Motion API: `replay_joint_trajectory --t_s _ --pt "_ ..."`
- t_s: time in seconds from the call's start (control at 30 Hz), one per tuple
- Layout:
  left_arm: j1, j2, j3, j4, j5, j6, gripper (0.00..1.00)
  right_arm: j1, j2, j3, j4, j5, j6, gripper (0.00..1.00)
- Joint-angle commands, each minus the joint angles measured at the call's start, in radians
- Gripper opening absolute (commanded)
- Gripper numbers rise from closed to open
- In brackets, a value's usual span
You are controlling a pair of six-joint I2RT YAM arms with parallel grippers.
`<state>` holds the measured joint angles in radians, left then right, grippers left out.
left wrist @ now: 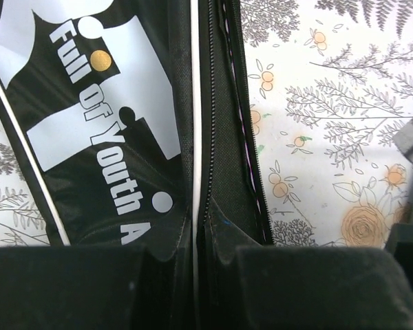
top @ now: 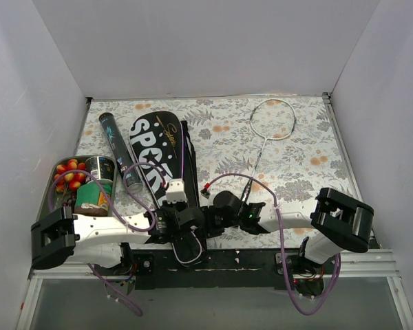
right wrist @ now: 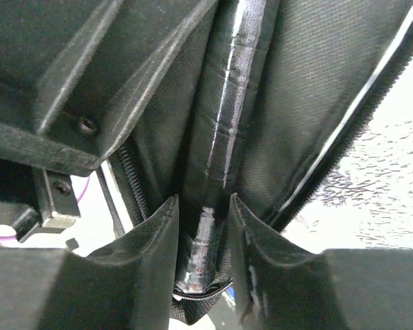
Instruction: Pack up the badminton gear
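The long black racket bag [top: 155,148] lettered "SPORT" lies left of centre, pointing away from me. My left gripper [top: 177,184] is shut on the bag's open zipper edge [left wrist: 196,251], white piping pinched between its fingers. My right gripper [top: 205,206] is at the bag's near end. Its fingers [right wrist: 203,213] sit close on both sides of a black racket handle [right wrist: 224,137] that lies inside the open bag [right wrist: 310,103]. A dark shuttle tube [top: 117,148] lies just left of the bag. A silver-framed racket [top: 272,120] lies on the floral table at the back right.
A tray [top: 58,172] of fruit and cans stands at the left, beside the left arm. White walls close in the table on three sides. The left gripper's body [right wrist: 69,82] sits close above and left of the right gripper's fingers.
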<state>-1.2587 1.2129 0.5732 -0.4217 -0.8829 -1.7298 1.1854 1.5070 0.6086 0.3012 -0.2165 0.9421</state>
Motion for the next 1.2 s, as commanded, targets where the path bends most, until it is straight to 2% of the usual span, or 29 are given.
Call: replay_joint_trajectory --t_s 0.0,0.1,0.23,0.4,0.57,0.67,0.7,0.73,0.77,0.83,0.87,1.17 --pt "-0.024 -0.082 -0.064 0.262 0.044 0.045 0.0 0.025 -0.016 -0.012 0.423 -0.123 0.038 0.5" --pt "-0.025 -0.148 -0.093 0.302 0.062 0.096 0.0 0.023 -0.057 -0.007 0.357 -0.118 0.001 0.59" --pt "-0.025 -0.19 -0.107 0.304 0.064 0.128 0.0 0.023 -0.122 0.039 0.181 -0.049 -0.093 0.64" --pt "-0.025 -0.202 -0.111 0.304 0.081 0.151 0.0 0.023 -0.206 0.069 -0.074 0.086 -0.138 0.65" --pt "-0.024 -0.204 -0.115 0.316 0.075 0.164 0.0 0.023 -0.3 0.037 -0.175 0.212 -0.132 0.63" --pt "-0.025 -0.199 -0.111 0.33 0.07 0.177 0.0 0.023 -0.303 0.025 -0.194 0.212 -0.134 0.47" --pt "-0.024 -0.196 -0.11 0.339 0.07 0.187 0.0 0.023 -0.301 0.016 -0.186 0.213 -0.131 0.35" --pt "-0.025 -0.196 -0.105 0.342 0.07 0.19 0.0 0.023 -0.294 0.011 -0.179 0.212 -0.129 0.29" --pt "-0.024 -0.193 -0.102 0.345 0.07 0.193 0.0 0.023 -0.288 0.005 -0.172 0.212 -0.126 0.19" --pt "-0.025 -0.193 -0.099 0.347 0.076 0.199 0.0 0.025 -0.268 -0.006 -0.148 0.213 -0.123 0.1" --pt "-0.025 -0.194 -0.096 0.347 0.076 0.2 0.0 0.026 -0.26 -0.004 -0.146 0.212 -0.123 0.02" --pt "-0.025 -0.214 -0.093 0.347 0.085 0.211 0.0 0.037 -0.172 0.016 -0.148 0.212 -0.134 0.01"
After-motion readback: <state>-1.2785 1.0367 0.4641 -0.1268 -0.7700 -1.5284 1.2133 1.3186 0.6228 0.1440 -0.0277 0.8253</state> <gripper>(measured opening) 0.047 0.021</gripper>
